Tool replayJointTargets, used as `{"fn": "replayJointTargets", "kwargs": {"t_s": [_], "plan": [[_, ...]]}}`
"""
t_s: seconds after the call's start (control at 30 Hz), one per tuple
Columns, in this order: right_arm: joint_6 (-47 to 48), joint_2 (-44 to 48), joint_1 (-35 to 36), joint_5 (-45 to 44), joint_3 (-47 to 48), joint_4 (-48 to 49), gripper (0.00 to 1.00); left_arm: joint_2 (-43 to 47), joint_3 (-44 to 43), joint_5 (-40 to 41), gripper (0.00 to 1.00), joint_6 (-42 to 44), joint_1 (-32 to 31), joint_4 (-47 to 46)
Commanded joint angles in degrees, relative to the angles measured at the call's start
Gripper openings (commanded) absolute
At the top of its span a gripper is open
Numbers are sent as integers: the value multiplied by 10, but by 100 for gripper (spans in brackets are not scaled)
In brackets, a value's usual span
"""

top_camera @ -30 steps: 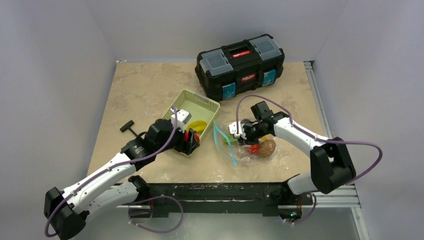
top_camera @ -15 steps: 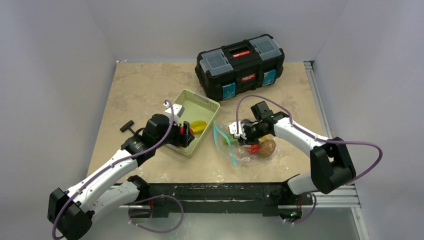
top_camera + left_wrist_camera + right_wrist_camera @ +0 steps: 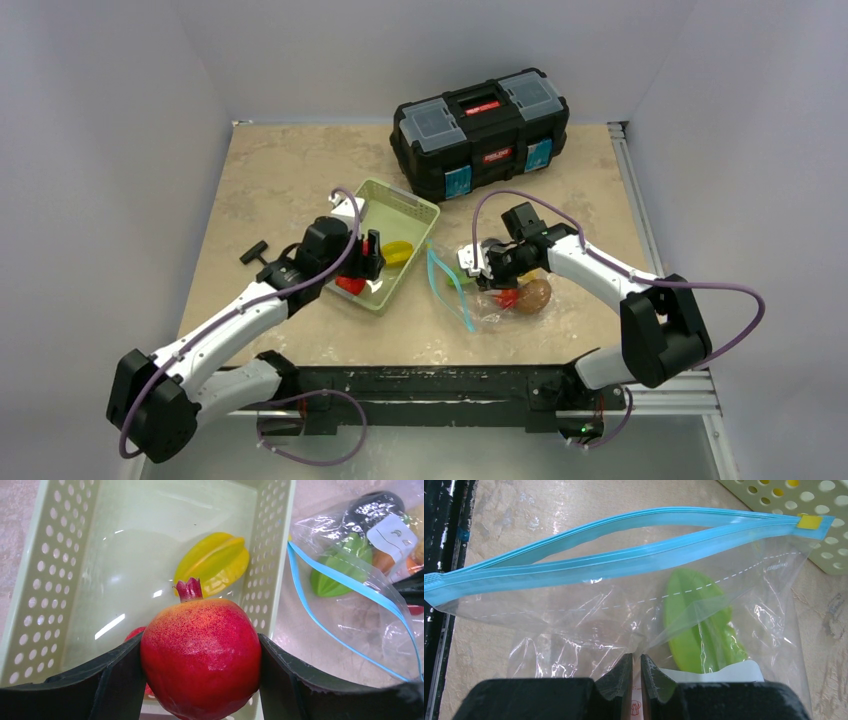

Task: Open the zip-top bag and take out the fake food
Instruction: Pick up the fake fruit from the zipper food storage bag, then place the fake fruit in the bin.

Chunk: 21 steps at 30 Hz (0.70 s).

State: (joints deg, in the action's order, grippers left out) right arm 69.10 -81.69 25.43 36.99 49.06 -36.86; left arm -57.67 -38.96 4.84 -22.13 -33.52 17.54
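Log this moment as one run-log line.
left hand: shut on pomegranate over basket | right hand: shut on bag, zip open | in bag: green fruit

The left arm is reaching over the pale green basket [image 3: 415,215]. The left gripper [image 3: 361,271] is hanging above its near end with a red fruit [image 3: 350,285] showing at it, and a yellow fruit [image 3: 397,252] is lying further in. Just beside the basket, the zip-top bag [image 3: 488,316] is lying on the bench [image 3: 280,170] with its blue mouth gaping. The right gripper [image 3: 476,264] is sitting on top of it. A black toolbox [image 3: 480,130] is standing at the back.
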Motion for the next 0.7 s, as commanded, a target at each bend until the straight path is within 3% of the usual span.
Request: {"fn": "replayJointTargets", "kwargs": {"t_s": [0.0,0.1,0.17,0.53,0.67], "plan": [[9,15,-2,5,2,-10,10,-37,-39,32,9,-9,10,-28],[9,14,-2,5,2,-9,11,-60,-46,32,39,-14,12,-27],[10,14,-3,5,2,-9,11,-69,-46,28,50,-16,11,-31],[9,17,-2,6,3,-9,15,-47,-16,0,88,-25,11,-50],[9,18,-2,8,3,-10,17,-29,-7,-5,90,-25,11,-45]]}}
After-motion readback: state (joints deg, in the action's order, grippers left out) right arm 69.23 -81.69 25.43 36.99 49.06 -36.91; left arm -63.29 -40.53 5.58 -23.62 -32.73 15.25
